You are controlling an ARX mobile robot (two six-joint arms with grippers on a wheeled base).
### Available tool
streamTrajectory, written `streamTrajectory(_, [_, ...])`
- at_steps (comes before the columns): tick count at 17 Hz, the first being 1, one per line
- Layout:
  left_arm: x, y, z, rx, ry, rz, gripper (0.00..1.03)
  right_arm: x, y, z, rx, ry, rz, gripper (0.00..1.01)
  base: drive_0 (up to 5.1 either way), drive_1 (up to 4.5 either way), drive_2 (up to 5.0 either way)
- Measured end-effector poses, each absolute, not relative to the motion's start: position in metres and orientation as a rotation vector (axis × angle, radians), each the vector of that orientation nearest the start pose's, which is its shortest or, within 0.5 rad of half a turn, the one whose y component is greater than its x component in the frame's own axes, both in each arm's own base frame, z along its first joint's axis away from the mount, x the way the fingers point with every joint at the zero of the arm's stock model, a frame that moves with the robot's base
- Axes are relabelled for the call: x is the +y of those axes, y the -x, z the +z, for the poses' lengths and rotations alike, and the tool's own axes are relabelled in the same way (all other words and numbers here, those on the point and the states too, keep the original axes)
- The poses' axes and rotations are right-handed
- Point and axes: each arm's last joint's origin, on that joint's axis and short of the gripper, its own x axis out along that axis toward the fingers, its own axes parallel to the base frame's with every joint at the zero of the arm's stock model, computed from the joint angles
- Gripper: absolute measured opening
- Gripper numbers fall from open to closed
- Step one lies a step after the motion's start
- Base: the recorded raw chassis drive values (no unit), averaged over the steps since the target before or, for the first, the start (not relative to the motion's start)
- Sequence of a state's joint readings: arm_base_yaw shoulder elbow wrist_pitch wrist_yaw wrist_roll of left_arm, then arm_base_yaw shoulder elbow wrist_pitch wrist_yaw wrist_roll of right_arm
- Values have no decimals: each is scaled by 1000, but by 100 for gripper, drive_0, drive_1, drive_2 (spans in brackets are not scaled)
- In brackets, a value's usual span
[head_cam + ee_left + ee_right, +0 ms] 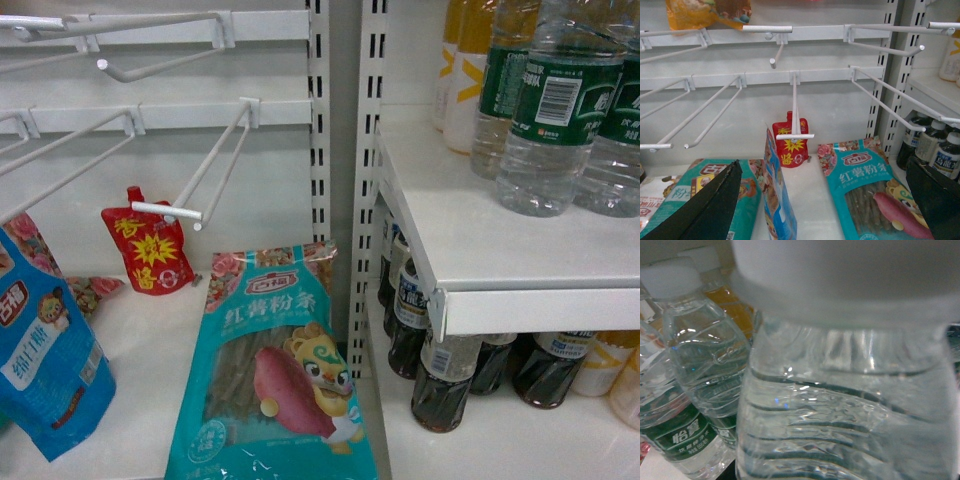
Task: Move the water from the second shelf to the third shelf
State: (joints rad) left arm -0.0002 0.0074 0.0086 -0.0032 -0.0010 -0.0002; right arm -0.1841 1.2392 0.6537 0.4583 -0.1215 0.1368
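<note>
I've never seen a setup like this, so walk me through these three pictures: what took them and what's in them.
A wheeled robot with two arms took all three. The head camera faces store shelving: water bottles with green labels on a white shelf, dark drink bottles beneath, and a teal noodle packet on the left under wire hooks. The left wrist camera looks at those hooks and snacks; the black shapes low in its picture are the left gripper, open and empty. The right wrist camera sits right up against one water bottle; its gripper isn't visible, so whether anything is held can't be told.
</note>
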Motion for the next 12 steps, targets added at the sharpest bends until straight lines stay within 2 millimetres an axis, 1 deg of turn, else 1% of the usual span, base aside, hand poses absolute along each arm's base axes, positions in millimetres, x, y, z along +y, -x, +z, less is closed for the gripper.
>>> streamTrajectory(2, [0, -98, 166, 2, 0, 1, 98, -47, -271, 252, 137, -148, -74, 43, 0, 0, 0])
streamTrajectory(3, [0, -98, 166, 2, 0, 1, 98, -50, -286, 248, 155, -127, -82, 43, 0, 0, 0])
streamTrajectory(7, [0, -98, 166, 2, 0, 1, 98, -50, -297, 247, 159, -105, -92, 43, 0, 0, 0])
streamTrajectory(12, [0, -98, 166, 2, 0, 1, 98, -45, -301, 243, 165, -85, -90, 43, 0, 0, 0])
